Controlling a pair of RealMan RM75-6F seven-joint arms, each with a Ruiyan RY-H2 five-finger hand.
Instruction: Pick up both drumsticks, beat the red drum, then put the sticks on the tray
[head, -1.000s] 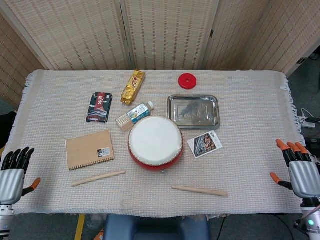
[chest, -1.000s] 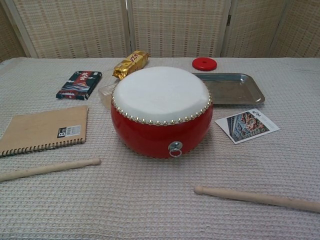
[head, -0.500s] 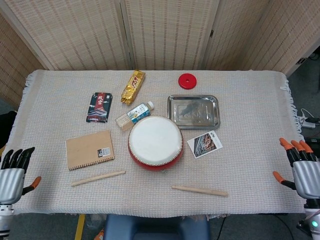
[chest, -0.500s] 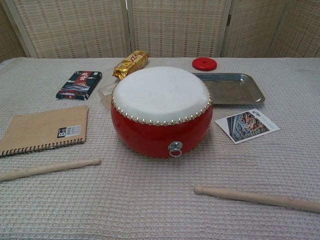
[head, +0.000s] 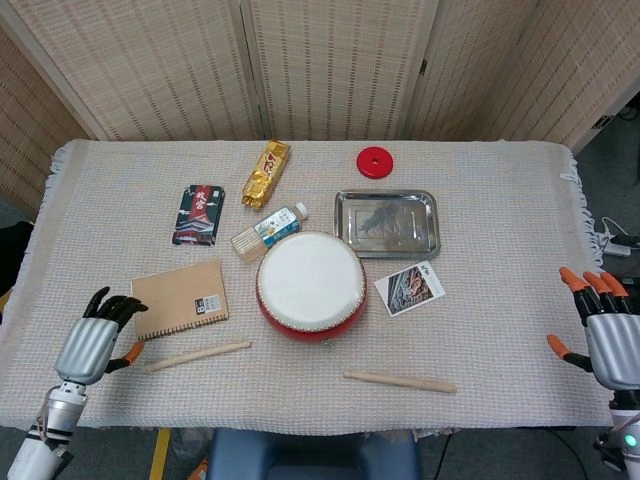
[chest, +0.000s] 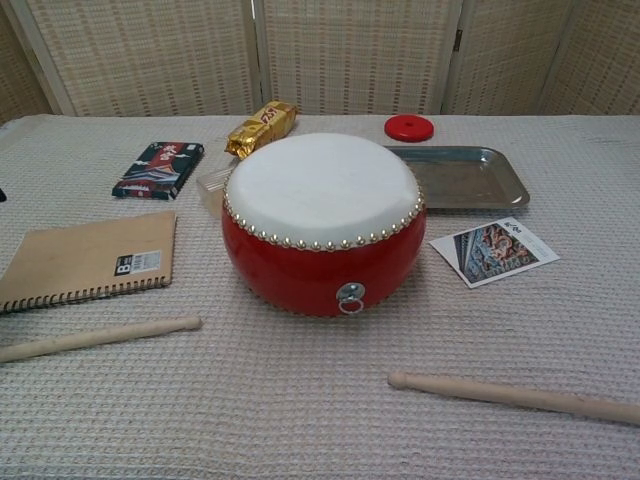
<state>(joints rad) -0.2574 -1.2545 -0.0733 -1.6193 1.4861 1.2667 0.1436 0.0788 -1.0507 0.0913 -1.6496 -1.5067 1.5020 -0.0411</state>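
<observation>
— Looking at the left hand (head: 92, 340), did it move?
— Yes. It has come in over the cloth, next to the notebook (head: 180, 298). The right hand (head: 604, 335) stayed off the table's right edge. Both have fingers apart and hold nothing.
— Where are the sticks?
— The left drumstick (head: 197, 355) lies just right of the left hand's fingers (head: 112, 308), pointing left to right, a bit tilted. The right drumstick (head: 400, 380) lies flat too, far from the right hand. Both are in front of the red drum (head: 311, 285), with the tray (head: 386, 222) behind.

left hand (head: 95, 338) empty, fingers apart | right hand (head: 610, 335) likewise (spread)
</observation>
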